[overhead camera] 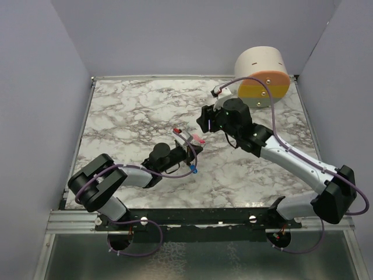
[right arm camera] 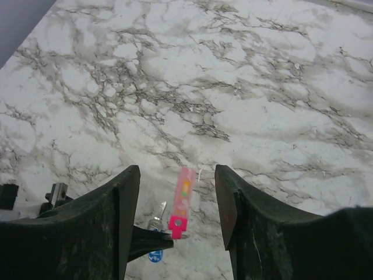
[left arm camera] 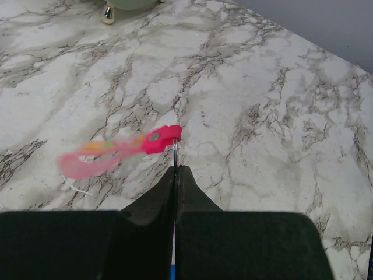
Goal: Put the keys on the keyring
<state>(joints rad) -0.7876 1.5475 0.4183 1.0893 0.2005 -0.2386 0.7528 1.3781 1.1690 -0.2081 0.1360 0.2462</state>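
My left gripper [overhead camera: 189,150] is shut on the thin silver wire of the keyring [left arm camera: 175,153] and holds it above the marble. The ring's pink tag [left arm camera: 116,153] sticks out past the fingertips, blurred; it also shows in the top view [overhead camera: 198,139] and in the right wrist view [right arm camera: 182,201]. The key, with its blue head [right arm camera: 155,255] and silver blade, sits right by the left fingertips; I cannot tell if it hangs on the ring. Its blue also shows in the top view [overhead camera: 193,170]. My right gripper [overhead camera: 204,125] is open and empty, just above and behind the tag [right arm camera: 178,175].
A round white box with an orange and yellow face [overhead camera: 263,76] stands at the back right corner of the marble table [overhead camera: 134,111]. Grey walls close in the left, right and far sides.
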